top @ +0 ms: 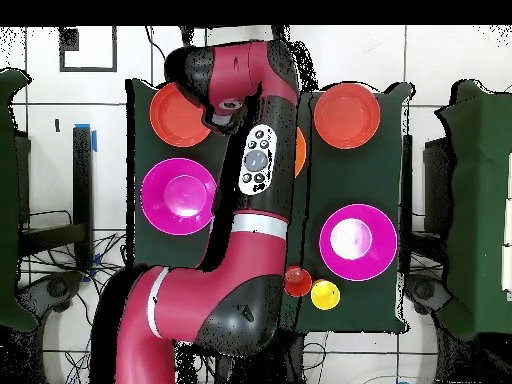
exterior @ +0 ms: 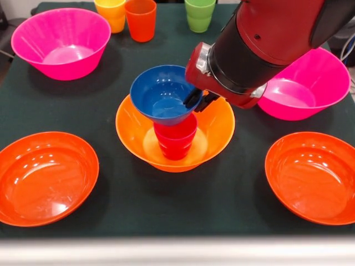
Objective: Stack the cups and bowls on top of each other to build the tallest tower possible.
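Observation:
The large orange bowl (exterior: 216, 130) sits mid-table with the red cup (exterior: 175, 141) upright inside it. The small blue bowl (exterior: 161, 94) is held above the red cup, offset to the left. My gripper (exterior: 198, 101) comes in from the upper right and is shut on the blue bowl's right rim, one finger inside and one outside. The yellow cup (exterior: 111, 12), orange cup (exterior: 141, 19) and green cup (exterior: 199, 14) stand at the far edge. In the overhead view the arm hides the stack; only a sliver of the orange bowl (top: 300, 150) shows.
Two large pink bowls (exterior: 61, 41) (exterior: 310, 83) sit at the far left and far right. Two shallow red-orange bowls (exterior: 44, 177) (exterior: 313, 177) sit at the near left and near right. The overhead view shows them too (top: 179, 196) (top: 357, 241) (top: 178, 112) (top: 346, 115).

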### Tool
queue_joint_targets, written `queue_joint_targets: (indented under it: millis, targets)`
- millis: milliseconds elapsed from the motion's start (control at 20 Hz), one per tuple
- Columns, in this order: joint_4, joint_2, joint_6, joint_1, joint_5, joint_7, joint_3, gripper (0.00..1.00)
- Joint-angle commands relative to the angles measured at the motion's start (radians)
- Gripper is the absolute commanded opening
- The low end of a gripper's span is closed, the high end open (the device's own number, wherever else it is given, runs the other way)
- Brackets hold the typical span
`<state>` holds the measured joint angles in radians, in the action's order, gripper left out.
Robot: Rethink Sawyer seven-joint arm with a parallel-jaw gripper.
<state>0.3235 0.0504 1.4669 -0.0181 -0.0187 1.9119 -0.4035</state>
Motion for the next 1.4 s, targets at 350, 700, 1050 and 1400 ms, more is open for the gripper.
queue_joint_targets:
  millis: [350, 700, 1050, 1400]
  targets:
    - [0.232, -0.052, -0.094, 0.039, -0.016, -0.041, 0.135, 0.00]
    - [0.192, -0.020, -0.097, 0.033, -0.022, -0.027, 0.150, 0.00]
    - [0.181, -0.016, -0.093, 0.029, -0.010, -0.045, 0.147, 0.00]
    - [0.174, -0.016, -0.085, 0.025, -0.007, -0.048, 0.147, 0.00]
